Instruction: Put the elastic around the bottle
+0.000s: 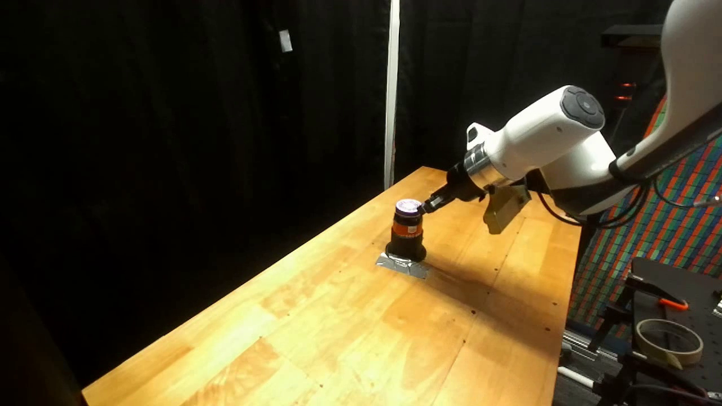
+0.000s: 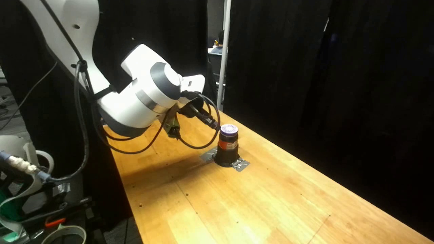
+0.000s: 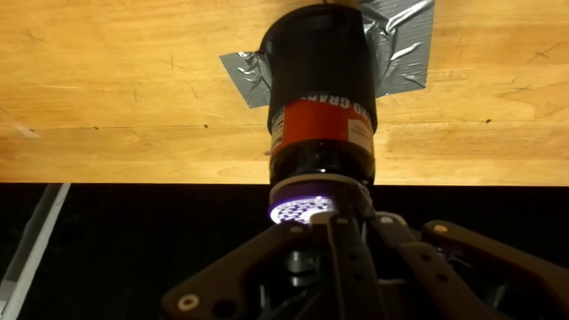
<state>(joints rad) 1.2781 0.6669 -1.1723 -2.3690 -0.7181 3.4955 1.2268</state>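
Observation:
The dark brown bottle [image 1: 407, 229] has an orange label and a purple-edged cap with a white top. It stands upright in a black holder [image 3: 320, 62] and shows in both exterior views [image 2: 228, 145] and in the wrist view [image 3: 320, 120]. A thin tan elastic [image 3: 306, 178] runs around the cap's lower edge on the side facing the wrist camera. Its far side is hidden. My gripper [image 3: 354, 195] has its fingers together, tips against one side of the cap. They also show beside the cap in the exterior views [image 1: 423, 209] [image 2: 217, 127]. Whether the tips pinch the elastic is too dark to tell.
Grey tape [image 3: 402, 49] fixes the holder to the wooden table [image 1: 338, 316]. The table edge lies just beyond the bottle, with a black curtain [image 1: 186, 141] behind. Cables [image 2: 200, 145] hang by the wrist. A tape roll [image 1: 668, 343] lies on a side cart.

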